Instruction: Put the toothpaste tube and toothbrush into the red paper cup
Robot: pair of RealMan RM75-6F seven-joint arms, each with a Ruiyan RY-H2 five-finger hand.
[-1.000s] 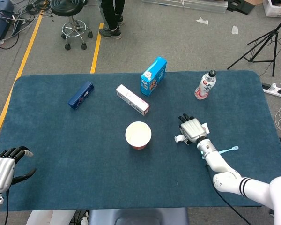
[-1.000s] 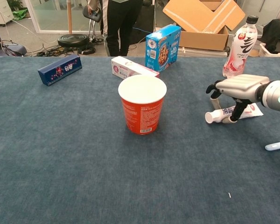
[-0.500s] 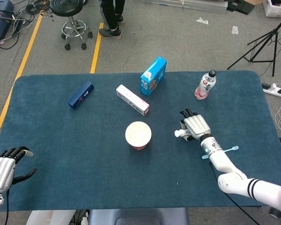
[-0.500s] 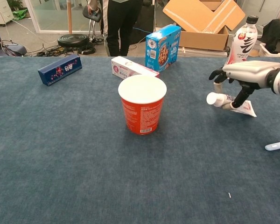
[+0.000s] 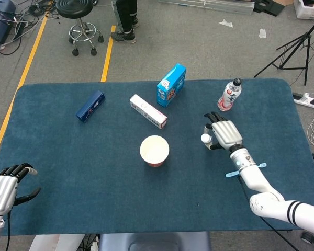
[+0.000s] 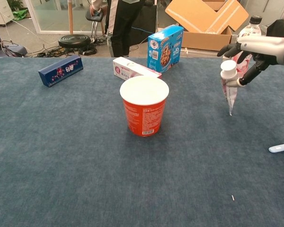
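A: What does the chest view give us?

B: The right hand grips the toothpaste tube near its white cap, up in the air well to the right of the red paper cup. The tube hangs cap-up, its flat crimped end pointing down and clear of the table. The toothbrush shows only as a pale tip at the right edge, lying on the cloth.

A: And from the head view?

B: There the tube is mostly hidden under the right hand; only the cap shows at the hand's left side. But the toothbrush shows more fully, a light blue stick lying across the table beneath the right forearm. The cup stands upright near the middle of the table, its white inside showing nothing in it.

A: The left hand?

B: Only the head view has it. The left hand sits at the table's near left corner, holding nothing, fingers loosely curled and the thumb sticking out apart from them.

A: Anything else on the table?

B: A dark blue box, a white and pink box, an upright light blue box and a drink bottle line the far side. The chest view puts the bottle right behind the raised hand.
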